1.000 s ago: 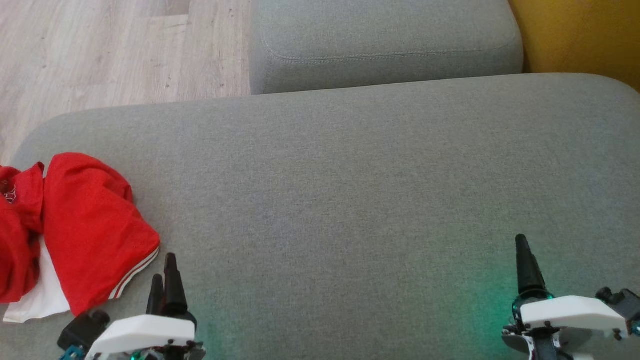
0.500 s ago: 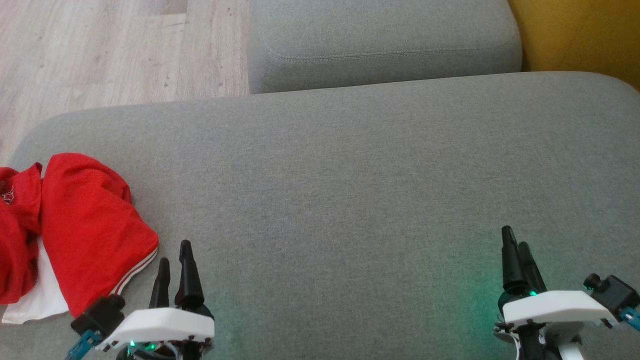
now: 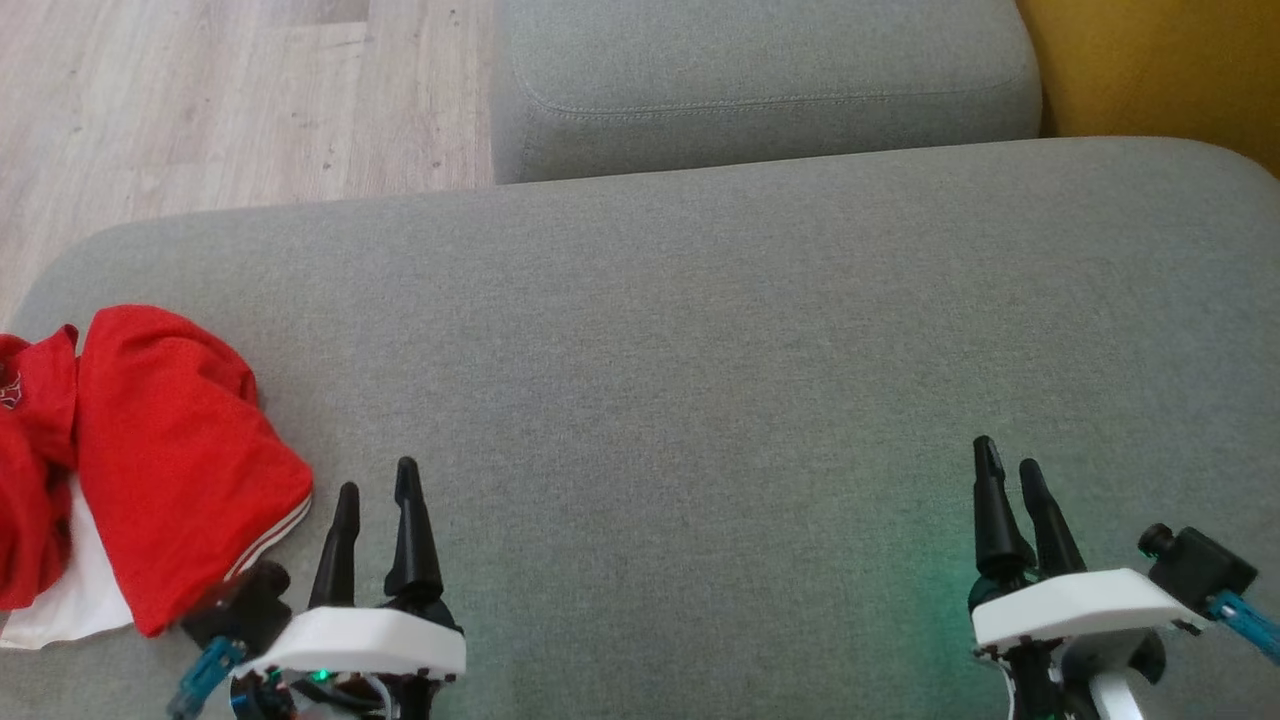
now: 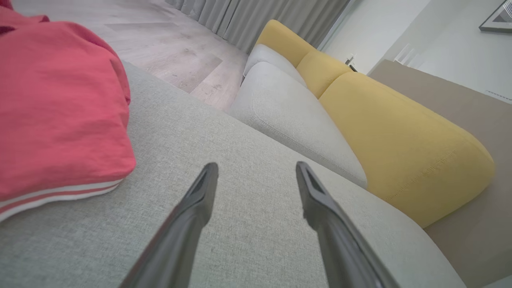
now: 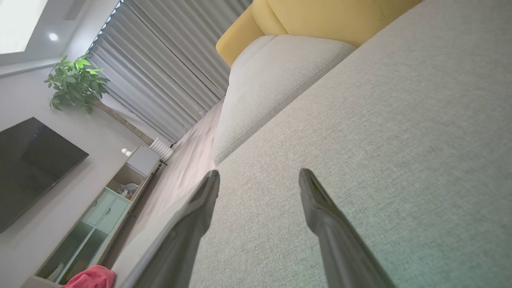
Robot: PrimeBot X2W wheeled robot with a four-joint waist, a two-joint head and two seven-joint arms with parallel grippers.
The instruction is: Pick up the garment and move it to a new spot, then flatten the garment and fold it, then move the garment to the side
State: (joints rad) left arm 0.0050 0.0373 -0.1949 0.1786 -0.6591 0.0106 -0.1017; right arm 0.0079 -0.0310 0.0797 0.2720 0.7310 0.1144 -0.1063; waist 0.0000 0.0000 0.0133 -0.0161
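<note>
The garment (image 3: 150, 440) is a crumpled red mesh piece with white trim, lying at the left end of the grey sofa seat (image 3: 700, 350); in the left wrist view the garment (image 4: 52, 112) lies at the left. My left gripper (image 3: 377, 475) stands open just right of the garment's striped hem, not touching it; the left wrist view shows its gripper (image 4: 256, 165) with nothing between the fingers. Far to the right my right gripper (image 3: 1005, 455) hovers open over bare cushion, and the right wrist view shows the same gripper (image 5: 258, 172) empty. A corner of the garment (image 5: 94, 277) shows there too.
A second grey cushion (image 3: 760, 80) lies beyond the seat, with a yellow backrest (image 3: 1160, 70) at the far right. Wooden floor (image 3: 200, 100) runs past the sofa's left and far edge. A TV (image 5: 32, 164), a plant and a low cabinet stand across the room.
Both grippers have moved forward over the cushion, the left one also to the right, the right one slightly leftward. The garment lies as before.
</note>
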